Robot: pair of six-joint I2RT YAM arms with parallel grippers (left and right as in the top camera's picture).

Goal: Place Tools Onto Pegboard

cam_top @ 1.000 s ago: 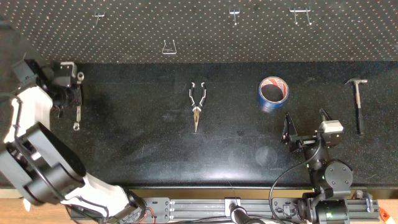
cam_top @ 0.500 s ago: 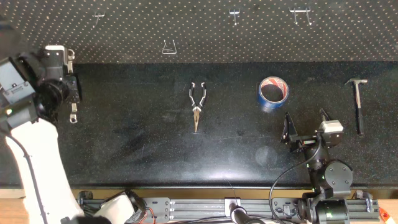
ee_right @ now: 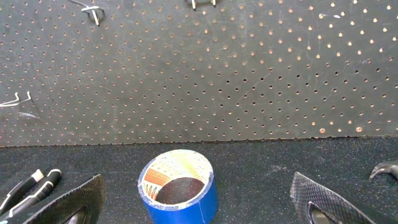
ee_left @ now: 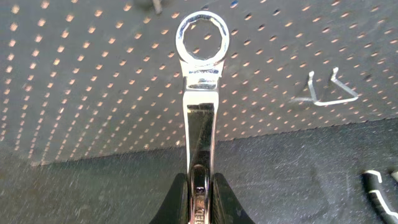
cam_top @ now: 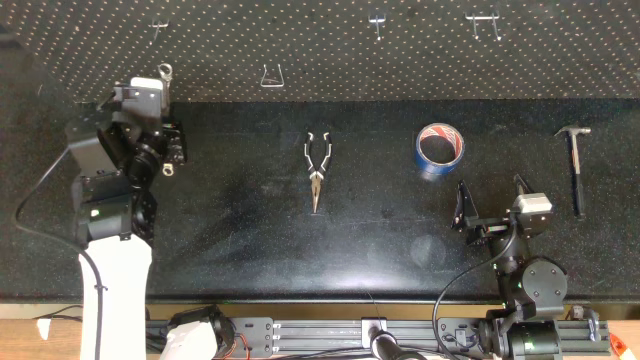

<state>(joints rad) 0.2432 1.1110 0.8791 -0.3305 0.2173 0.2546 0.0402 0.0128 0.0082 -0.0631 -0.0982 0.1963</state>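
My left gripper (cam_top: 158,133) is shut on the shaft of a steel wrench (ee_left: 200,118). The wrench is lifted off the mat, and its ring end (cam_top: 165,71) stands in front of the pegboard (cam_top: 320,45), below and slightly right of a small wire hook (cam_top: 158,25). Needle-nose pliers (cam_top: 317,170) lie at mid-table, a blue tape roll (cam_top: 439,148) to their right, and a hammer (cam_top: 575,165) at the far right. My right gripper (cam_top: 492,205) rests open low over the mat, just short of the tape roll (ee_right: 179,186).
A triangular wire hook (cam_top: 271,77) hangs low on the board, and two more hooks (cam_top: 377,20) (cam_top: 483,22) sit higher to the right. Black mat (cam_top: 230,230) covers the table; its front half is bare.
The left arm swung right from the table's far-left edge and lifted the wrench off the mat, bringing its ring end up against the pegboard. The right arm has not moved.
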